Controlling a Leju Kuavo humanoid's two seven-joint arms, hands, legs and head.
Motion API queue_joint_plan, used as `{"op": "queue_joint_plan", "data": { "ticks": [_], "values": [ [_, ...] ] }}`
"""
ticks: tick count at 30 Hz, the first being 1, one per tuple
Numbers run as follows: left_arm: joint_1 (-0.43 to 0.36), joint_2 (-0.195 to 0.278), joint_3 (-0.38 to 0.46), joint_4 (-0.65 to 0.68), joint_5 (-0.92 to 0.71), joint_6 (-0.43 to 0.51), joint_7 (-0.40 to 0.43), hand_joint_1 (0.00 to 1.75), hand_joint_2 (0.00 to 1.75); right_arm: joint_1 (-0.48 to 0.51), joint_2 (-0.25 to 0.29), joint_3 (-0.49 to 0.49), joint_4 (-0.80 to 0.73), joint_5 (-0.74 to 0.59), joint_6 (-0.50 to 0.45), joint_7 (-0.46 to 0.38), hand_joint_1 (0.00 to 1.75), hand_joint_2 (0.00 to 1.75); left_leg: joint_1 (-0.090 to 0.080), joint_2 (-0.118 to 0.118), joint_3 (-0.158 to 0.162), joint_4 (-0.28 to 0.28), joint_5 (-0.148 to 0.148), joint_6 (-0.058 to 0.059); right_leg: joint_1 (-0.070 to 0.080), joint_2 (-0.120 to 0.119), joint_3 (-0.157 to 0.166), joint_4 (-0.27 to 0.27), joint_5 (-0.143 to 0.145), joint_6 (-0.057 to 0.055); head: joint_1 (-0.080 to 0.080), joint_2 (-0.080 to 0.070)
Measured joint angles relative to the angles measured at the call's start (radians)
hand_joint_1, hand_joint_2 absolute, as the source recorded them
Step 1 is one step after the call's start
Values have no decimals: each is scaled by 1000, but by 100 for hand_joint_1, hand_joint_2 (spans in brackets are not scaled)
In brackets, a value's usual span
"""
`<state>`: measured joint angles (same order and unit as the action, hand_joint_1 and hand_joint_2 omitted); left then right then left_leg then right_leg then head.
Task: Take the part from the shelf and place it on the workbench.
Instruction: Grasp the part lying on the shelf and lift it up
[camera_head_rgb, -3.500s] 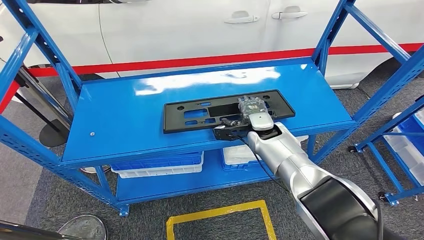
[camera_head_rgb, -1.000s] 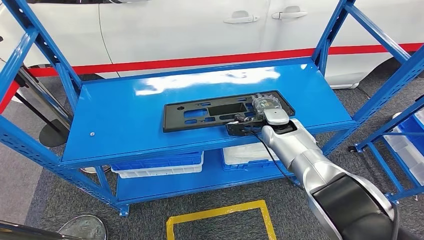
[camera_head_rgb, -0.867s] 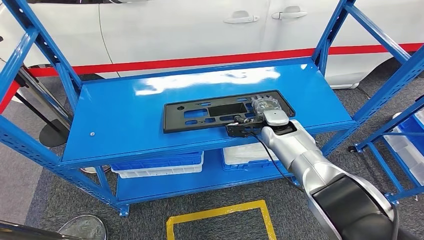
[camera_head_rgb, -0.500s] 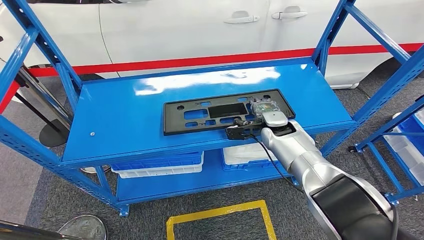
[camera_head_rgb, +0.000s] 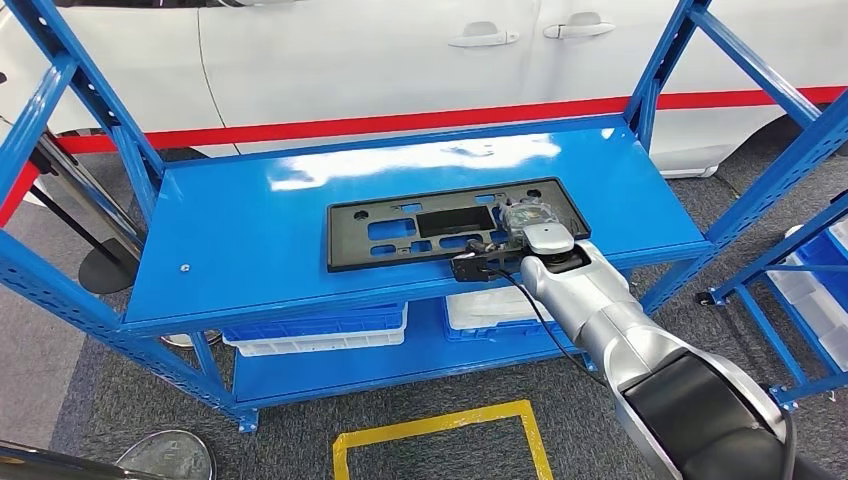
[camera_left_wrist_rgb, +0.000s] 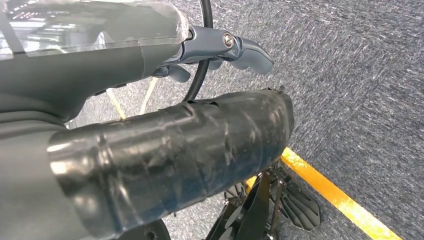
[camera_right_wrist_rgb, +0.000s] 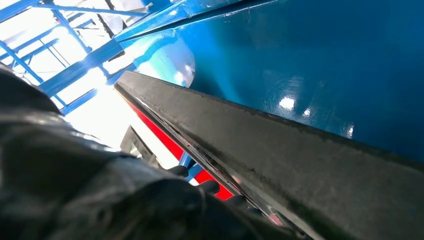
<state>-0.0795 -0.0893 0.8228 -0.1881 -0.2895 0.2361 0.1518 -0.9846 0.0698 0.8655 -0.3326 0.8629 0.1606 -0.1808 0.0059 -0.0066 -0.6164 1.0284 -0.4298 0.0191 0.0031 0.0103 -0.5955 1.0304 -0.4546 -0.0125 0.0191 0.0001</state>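
The part is a flat black plate frame (camera_head_rgb: 420, 228) with several cut-outs, lying on the top board of the blue shelf (camera_head_rgb: 250, 230). My right hand (camera_head_rgb: 528, 222) lies over its right end and grips it there. In the right wrist view the black edge of the part (camera_right_wrist_rgb: 300, 150) runs across the picture, with the fingertips (camera_right_wrist_rgb: 210, 187) curled against it and the glossy blue board (camera_right_wrist_rgb: 325, 60) beyond. My left hand (camera_left_wrist_rgb: 165, 150) hangs over grey carpet, its taped thumb apart from the fingers (camera_left_wrist_rgb: 240, 47), holding nothing.
Blue uprights (camera_head_rgb: 60, 110) frame the shelf on both sides. White bins (camera_head_rgb: 320, 335) sit on the lower board. A white car (camera_head_rgb: 400, 50) stands close behind. Another blue rack (camera_head_rgb: 800, 270) is at the right. A yellow floor outline (camera_head_rgb: 440, 440) lies in front.
Since 3.5 s ago my right hand has slid a little to the right along the part. Over the last second it eased slightly back toward me, and the part's right end shifted a little.
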Motion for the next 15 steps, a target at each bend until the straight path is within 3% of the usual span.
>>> {"op": "queue_joint_plan", "data": {
  "ticks": [15],
  "values": [
    [0, 3, 1, 0, -13, 1, -20, 0, 0, -12, 2, 0, -9, -12, 9, -4, 0, 0, 0, 0, 0, 0, 0, 0, -1, 0, 0, 0, 0, 0, 0, 0]
  ]
}}
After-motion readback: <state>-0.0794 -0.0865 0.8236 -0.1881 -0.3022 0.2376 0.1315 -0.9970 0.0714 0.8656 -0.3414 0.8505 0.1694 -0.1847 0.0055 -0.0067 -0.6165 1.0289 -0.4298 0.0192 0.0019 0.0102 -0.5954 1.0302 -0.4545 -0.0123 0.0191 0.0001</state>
